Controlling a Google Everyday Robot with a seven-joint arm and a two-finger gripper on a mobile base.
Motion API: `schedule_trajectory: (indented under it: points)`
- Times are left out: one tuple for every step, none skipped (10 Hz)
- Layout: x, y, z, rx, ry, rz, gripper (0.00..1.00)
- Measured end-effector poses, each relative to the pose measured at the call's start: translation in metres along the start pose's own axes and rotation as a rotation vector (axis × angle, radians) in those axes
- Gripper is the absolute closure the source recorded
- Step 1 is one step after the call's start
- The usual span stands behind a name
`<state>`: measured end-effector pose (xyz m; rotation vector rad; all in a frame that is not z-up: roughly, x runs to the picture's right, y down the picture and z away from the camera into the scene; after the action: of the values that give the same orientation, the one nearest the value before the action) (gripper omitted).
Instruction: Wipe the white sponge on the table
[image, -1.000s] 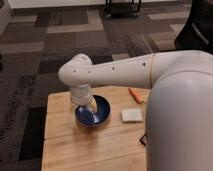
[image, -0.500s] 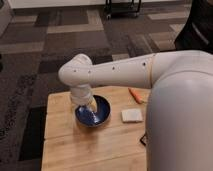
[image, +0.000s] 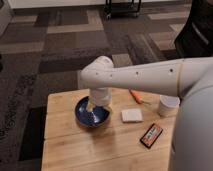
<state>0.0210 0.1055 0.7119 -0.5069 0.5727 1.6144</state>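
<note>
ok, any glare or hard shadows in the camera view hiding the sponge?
Camera view: soft even light, no glare on the table; white sponge lies unshadowed and stands out; the arm overhangs the blue bowl, partly hiding the gripper above it.

White sponge (image: 132, 115): small flat rect. pad, lying flat on the table (image: 75, 145), right of ctr, in the half nearer the far edge, long sides approx. parallel to that edge. Nothing touching it. Table: light wood, pale plank grain, roughly square; near edge cut off by the frame. Gripper (image: 95, 106) hangs well above the table, left of sponge, apart from it.
</note>
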Motion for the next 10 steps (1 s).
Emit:
schedule_trajectory:
  points:
    - [-0.002,-0.033,-0.002,0.023,0.004,-0.05,0.35]
    - [-0.003,-0.052,-0.006,0.038,0.004,-0.131,0.35]
    - [-0.003,-0.056,-0.008,0.042,0.0,-0.185,0.35]
    - [-0.003,-0.051,-0.017,0.048,-0.016,-0.348,0.35]
    - [-0.004,-0.053,-0.026,0.069,-0.031,-0.504,0.35]
    - [-0.003,-0.051,-0.028,0.072,-0.032,-0.566,0.35]
    - [0.0,-0.048,-0.033,0.086,-0.024,-0.728,0.35]
    - [0.001,-0.049,-0.039,0.111,-0.017,-0.858,0.35]
    - [0.002,-0.048,-0.041,0.124,-0.014,-0.928,0.35]
    - [0.002,-0.048,-0.042,0.128,-0.013,-0.95,0.35]
